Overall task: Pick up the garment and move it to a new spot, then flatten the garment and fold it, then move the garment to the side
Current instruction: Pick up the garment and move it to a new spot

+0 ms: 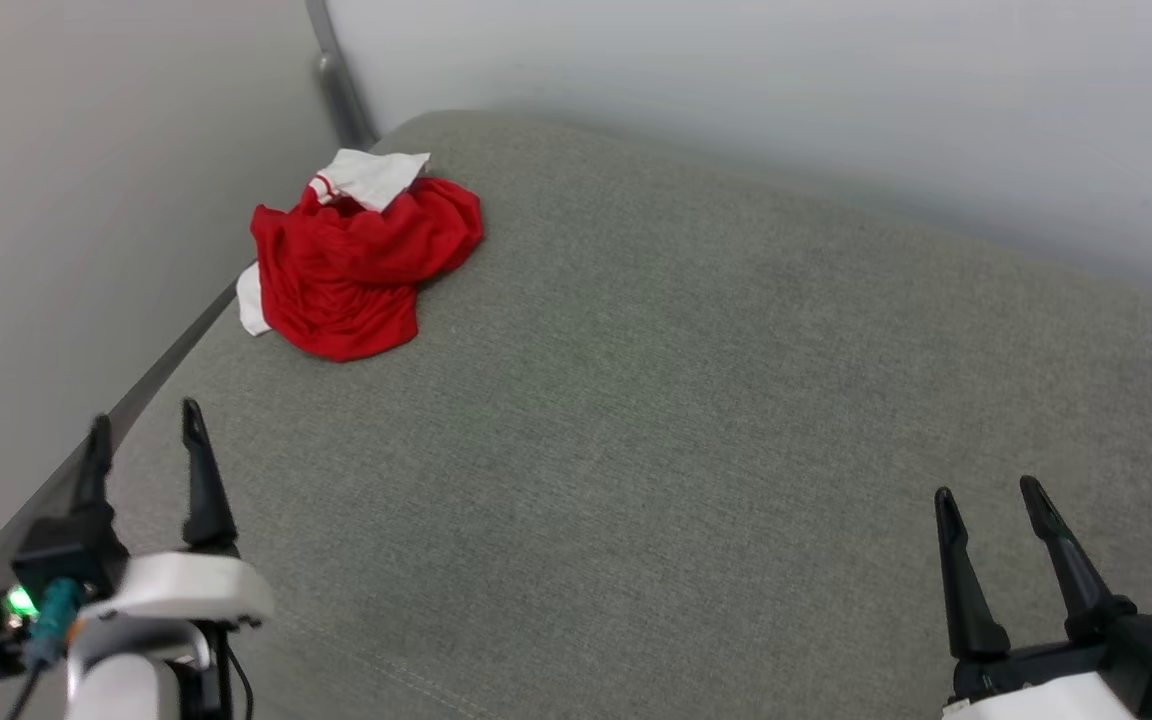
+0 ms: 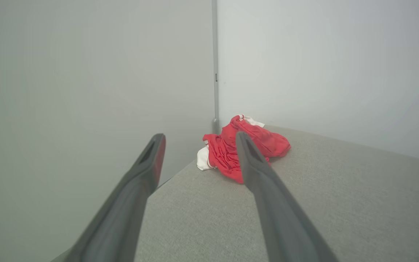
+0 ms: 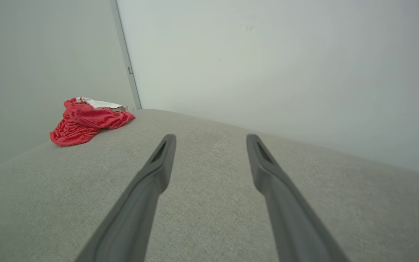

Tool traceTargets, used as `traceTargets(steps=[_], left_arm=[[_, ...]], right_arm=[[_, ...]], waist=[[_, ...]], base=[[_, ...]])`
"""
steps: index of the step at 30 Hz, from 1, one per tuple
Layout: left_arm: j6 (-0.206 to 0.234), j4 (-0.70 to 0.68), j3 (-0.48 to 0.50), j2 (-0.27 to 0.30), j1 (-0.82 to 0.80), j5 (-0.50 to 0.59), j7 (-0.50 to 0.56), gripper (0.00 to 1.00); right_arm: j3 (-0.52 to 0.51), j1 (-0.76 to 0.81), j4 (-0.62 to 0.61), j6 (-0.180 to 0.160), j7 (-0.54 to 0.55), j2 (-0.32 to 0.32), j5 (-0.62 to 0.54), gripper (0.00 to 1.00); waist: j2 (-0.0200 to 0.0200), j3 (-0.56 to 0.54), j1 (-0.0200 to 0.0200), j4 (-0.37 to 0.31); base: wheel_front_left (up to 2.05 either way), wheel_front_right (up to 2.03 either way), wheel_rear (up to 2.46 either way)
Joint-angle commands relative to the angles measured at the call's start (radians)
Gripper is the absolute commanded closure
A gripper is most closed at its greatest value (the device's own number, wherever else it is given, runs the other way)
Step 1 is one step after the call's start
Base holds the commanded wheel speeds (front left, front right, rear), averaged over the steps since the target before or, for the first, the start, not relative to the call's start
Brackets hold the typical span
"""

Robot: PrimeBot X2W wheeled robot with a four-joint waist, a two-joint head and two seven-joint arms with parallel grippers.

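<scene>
Garment (image 2: 220, 153) partly behind left tool (image 2: 199, 135) finger (image 2: 264, 182); crumpled, shape unclear.

Looks along the right gripper (image 3: 210, 137), jaws spread wide, both dark fingers (image 3: 151, 189) reaching out over a grey fabric surface (image 3: 213, 225), well below and to the right of the corner strip (image 3: 127, 69). Finds the garment (image 3: 86, 123) crumpled in a red heap with a white sleeve on top, just left of the strip's foot, lying on the same surface and well apart from the fingers. Meets pale walls (image 3: 267, 54) on either side of the strip.

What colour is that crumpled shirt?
The shirt is bright red with white parts; head view shows it best.
</scene>
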Motion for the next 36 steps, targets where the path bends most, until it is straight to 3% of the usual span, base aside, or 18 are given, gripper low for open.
traceTargets(steps=[1,10,21,27,36], left_arm=[[-0.005,0.01,0.012,0.013,-0.037,-0.001,-0.002,0.0],[-0.066,0.125,0.134,0.162,-0.385,-0.044,-0.002,0.0],[-0.136,0.388,0.155,0.378,-0.778,-0.099,0.046,0.0],[-0.165,0.561,0.086,0.475,-0.958,-0.186,0.228,0.0],[-0.167,0.688,-0.165,0.588,-1.043,-0.515,0.653,0.0]], right_arm=[[-0.003,-0.02,-0.009,-0.001,-0.002,-0.001,-0.011,0.0],[-0.035,-0.1,-0.079,-0.001,-0.002,0.0,-0.069,0.0],[-0.076,-0.165,-0.187,-0.001,-0.002,-0.001,-0.134,0.0],[-0.078,-0.199,-0.237,-0.001,-0.002,-0.001,-0.154,0.0],[-0.062,-0.234,-0.298,-0.001,-0.002,-0.001,-0.193,0.0]], waist=[[0.0,0.037,0.0,-0.028],[0.0,0.221,0.0,-0.118],[0.0,0.405,0.0,-0.18],[0.0,0.489,0.0,-0.196],[0.0,0.599,0.0,-0.225]], base=[[0.0,0.0,0.0],[0.0,0.0,0.0],[0.0,0.0,0.0],[0.0,0.0,0.0],[0.0,0.0,0.0]])
